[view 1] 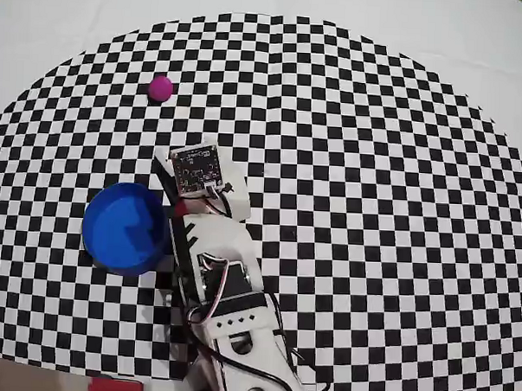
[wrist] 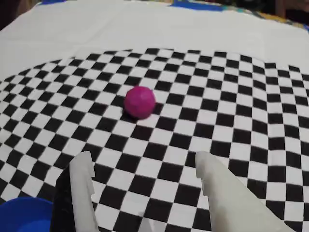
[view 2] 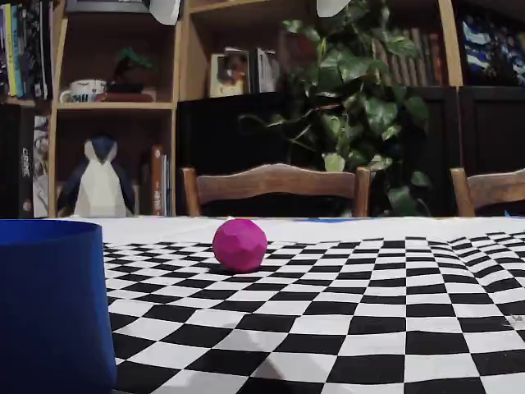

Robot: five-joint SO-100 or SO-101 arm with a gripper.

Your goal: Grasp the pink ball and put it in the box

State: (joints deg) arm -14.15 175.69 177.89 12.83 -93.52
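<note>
The gripper (wrist: 145, 169) hangs spread open and empty beside the box (view 1: 125, 228); the pink ball (view 1: 160, 88) sits well beyond the box.

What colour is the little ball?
The ball is bright magenta-pink, clearest in the wrist view.

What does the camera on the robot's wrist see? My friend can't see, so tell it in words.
A pink ball sits on a black-and-white checkered cloth, ahead of the robot's open, empty hand. A bit of the blue box shows in the bottom left corner.
</note>
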